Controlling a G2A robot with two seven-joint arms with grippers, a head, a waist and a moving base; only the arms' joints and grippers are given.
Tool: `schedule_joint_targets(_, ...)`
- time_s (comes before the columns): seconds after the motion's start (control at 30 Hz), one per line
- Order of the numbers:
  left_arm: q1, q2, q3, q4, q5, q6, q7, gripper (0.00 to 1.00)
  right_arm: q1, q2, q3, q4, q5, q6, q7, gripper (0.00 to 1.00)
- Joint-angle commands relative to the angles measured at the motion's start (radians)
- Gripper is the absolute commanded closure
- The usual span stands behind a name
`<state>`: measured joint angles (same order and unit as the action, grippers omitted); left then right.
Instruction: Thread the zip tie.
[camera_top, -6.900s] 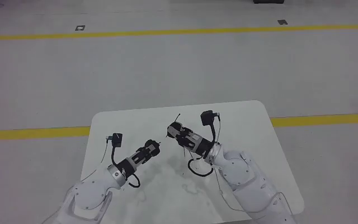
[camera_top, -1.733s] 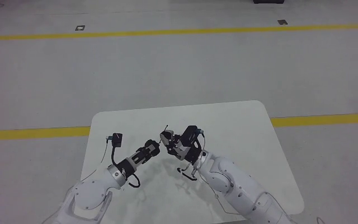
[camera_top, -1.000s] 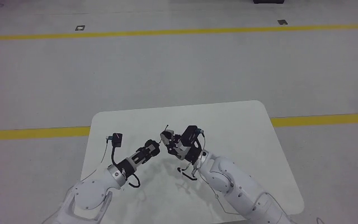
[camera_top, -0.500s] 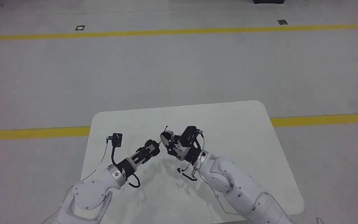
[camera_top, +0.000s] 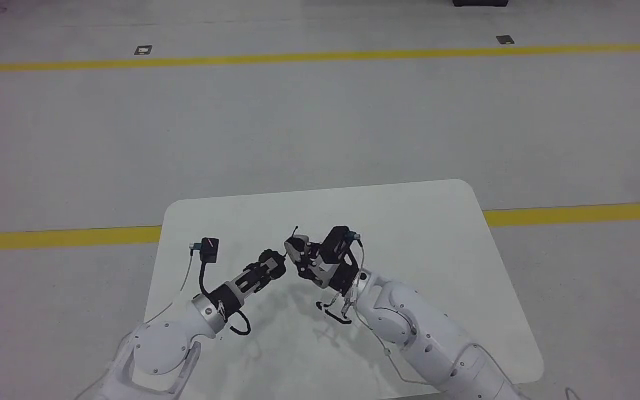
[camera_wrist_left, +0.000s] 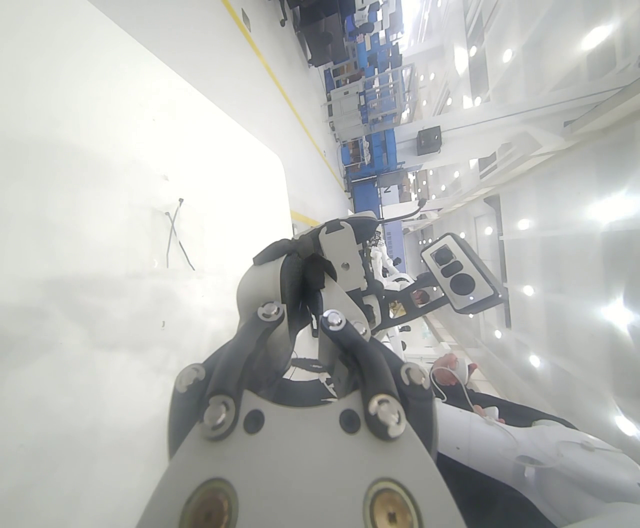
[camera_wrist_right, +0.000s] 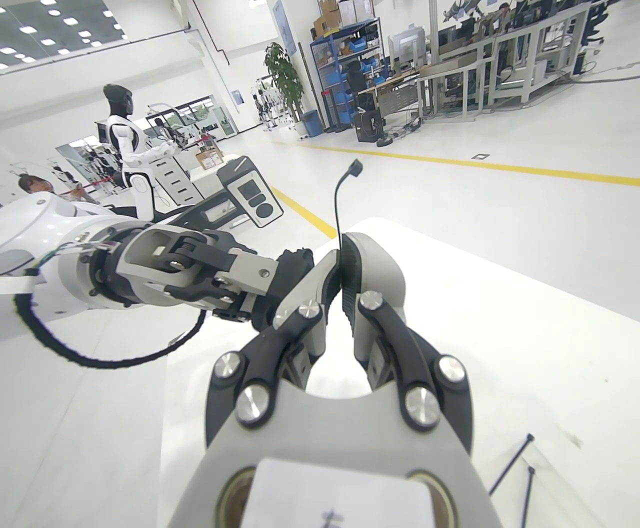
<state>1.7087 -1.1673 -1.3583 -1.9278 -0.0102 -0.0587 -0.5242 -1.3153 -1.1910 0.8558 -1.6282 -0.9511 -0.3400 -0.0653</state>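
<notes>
My right gripper (camera_wrist_right: 342, 252) is shut on a black zip tie (camera_wrist_right: 340, 210). The strap stands up out of the fingertips, with its square head (camera_wrist_right: 356, 167) on top. In the top view this gripper (camera_top: 297, 246) hovers over the middle of the white table (camera_top: 440, 220), and the zip tie (camera_top: 294, 230) pokes up from it. My left gripper (camera_top: 275, 262) sits just beside it, nearly tip to tip. Seen from its own wrist, the left gripper (camera_wrist_left: 307, 250) has its black pads pressed together. I cannot make out anything between them. In the right wrist view the left gripper (camera_wrist_right: 295, 267) lies partly behind my right gripper's left finger.
Two spare black zip ties (camera_wrist_left: 175, 235) lie crossed on the table near the right arm, and the right wrist view shows these zip ties (camera_wrist_right: 515, 467) too. The table's rounded far corner (camera_wrist_left: 277, 160) is close. A yellow floor line (camera_top: 300, 55) runs beyond.
Since the earliest frame my right gripper has carried the zip tie left and nearer, up to the left gripper. In the last second it has crept only slightly left. The left arm has stayed put.
</notes>
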Motion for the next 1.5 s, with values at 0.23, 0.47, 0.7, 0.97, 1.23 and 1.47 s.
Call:
schedule_joint_targets(0.23,0.000,0.000,0.000,0.000,0.000,0.000,0.000,1.00,0.003,0.002,-0.007,0.003,0.010,0.000,0.001,1.00)
schedule_joint_targets(0.47,0.000,0.000,0.000,0.000,0.000,0.000,0.000,1.00,0.009,0.005,-0.015,0.007,0.025,0.000,-0.001,1.00)
schedule_joint_targets(0.7,0.000,0.000,0.000,0.000,0.000,0.000,0.000,1.00,0.019,0.010,-0.031,0.011,0.033,0.000,0.008,1.00)
schedule_joint_targets(0.97,0.000,0.000,0.000,0.000,0.000,0.000,0.000,1.00,0.026,0.015,-0.039,0.020,0.041,0.000,0.010,1.00)
schedule_joint_targets(1.23,0.000,0.000,0.000,0.000,0.000,0.000,0.000,1.00,0.030,0.018,-0.046,0.026,0.048,0.000,0.006,1.00)
schedule_joint_targets(1.47,0.000,0.000,0.000,0.000,0.000,0.000,0.000,1.00,0.034,0.021,-0.054,0.029,0.055,0.000,0.000,1.00)
